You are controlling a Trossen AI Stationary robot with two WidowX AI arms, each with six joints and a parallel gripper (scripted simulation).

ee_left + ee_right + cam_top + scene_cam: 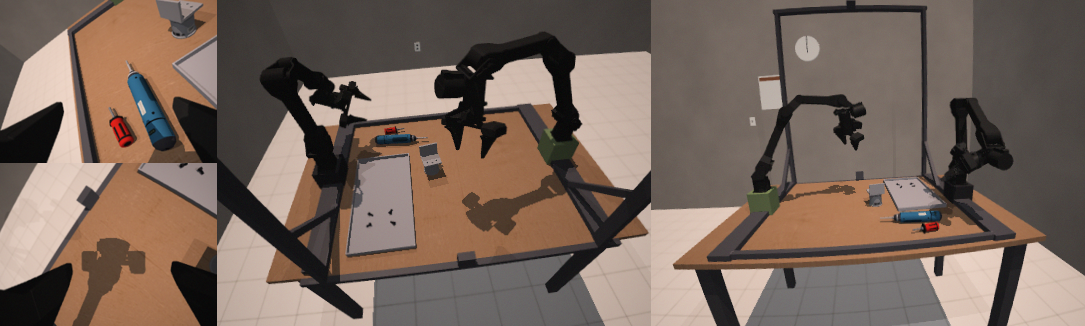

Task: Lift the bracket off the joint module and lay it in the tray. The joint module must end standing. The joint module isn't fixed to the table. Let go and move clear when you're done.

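Note:
The grey L-shaped bracket (430, 155) sits on the short round joint module (435, 173), which stands upright on the table right of the grey tray (382, 202). Both also show in the left wrist view, the bracket (178, 9) on the module (183, 29). My right gripper (470, 150) is open and empty, hanging high above the table to the right of the bracket. My left gripper (354, 105) is open and empty, raised at the table's far left corner, above the screwdrivers and apart from the bracket.
A blue electric screwdriver (394, 139) and a small red screwdriver (391, 130) lie behind the tray. Several small black screws (381, 218) lie in the tray's near half. A dark raised rail (467, 260) borders the table. The right arm stands on a green block (558, 145).

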